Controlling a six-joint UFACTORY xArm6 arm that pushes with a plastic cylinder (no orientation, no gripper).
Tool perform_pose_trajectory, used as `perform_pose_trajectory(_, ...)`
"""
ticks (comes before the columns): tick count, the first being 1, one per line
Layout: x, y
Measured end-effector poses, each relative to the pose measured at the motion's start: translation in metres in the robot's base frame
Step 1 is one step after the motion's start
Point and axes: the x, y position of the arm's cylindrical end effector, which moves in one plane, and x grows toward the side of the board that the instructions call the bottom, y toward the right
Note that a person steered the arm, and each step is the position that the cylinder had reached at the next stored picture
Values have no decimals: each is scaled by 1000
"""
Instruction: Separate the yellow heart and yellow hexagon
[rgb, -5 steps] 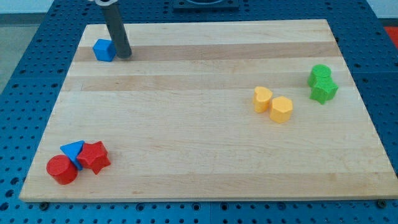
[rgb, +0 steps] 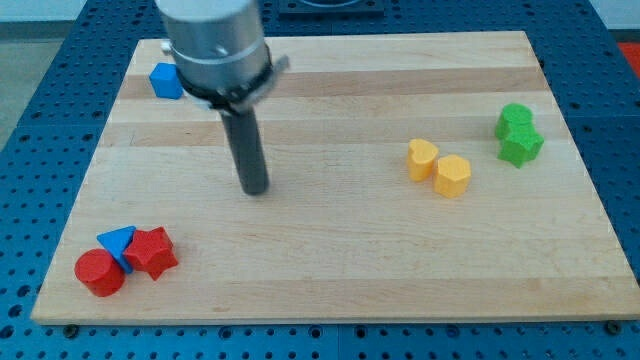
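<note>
On the board's (rgb: 330, 290) left half, my tip (rgb: 256, 189) stands on bare wood, touching no block; I carry no pincer, only the dark rod, so there is no grip to report. Right of it, well apart across open wood, the yellow heart (rgb: 422, 159) and the yellow hexagon (rgb: 453, 176) sit touching or all but touching, the heart to the view's left and slightly higher, the hexagon to the right and lower. Further right, near the board's edge, two green blocks (rgb: 518, 134) press together, one above the other; their shapes are hard to tell. Near the top left corner lies a blue cube (rgb: 165, 80), partly behind my arm's grey body. At the bottom left, a red cylinder (rgb: 99, 272), a blue triangle (rgb: 118, 242) and a red star (rgb: 152, 251) huddle in contact.
</note>
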Motion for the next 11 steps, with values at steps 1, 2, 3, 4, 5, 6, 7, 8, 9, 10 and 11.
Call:
perform_pose_trajectory(1,44,52)
perform_pose_trajectory(2,82,110)
perform_pose_trajectory(3,114,167)
perform_pose_trajectory(4,119,174)
perform_pose_trajectory(5,110,181)
perform_pose_trajectory(6,68,221)
perform_pose_trajectory(7,63,230)
perform_pose_trajectory(8,30,241)
perform_pose_trajectory(9,1,221)
perform_pose_trajectory(10,-28,195)
perform_pose_trajectory(11,-70,180)
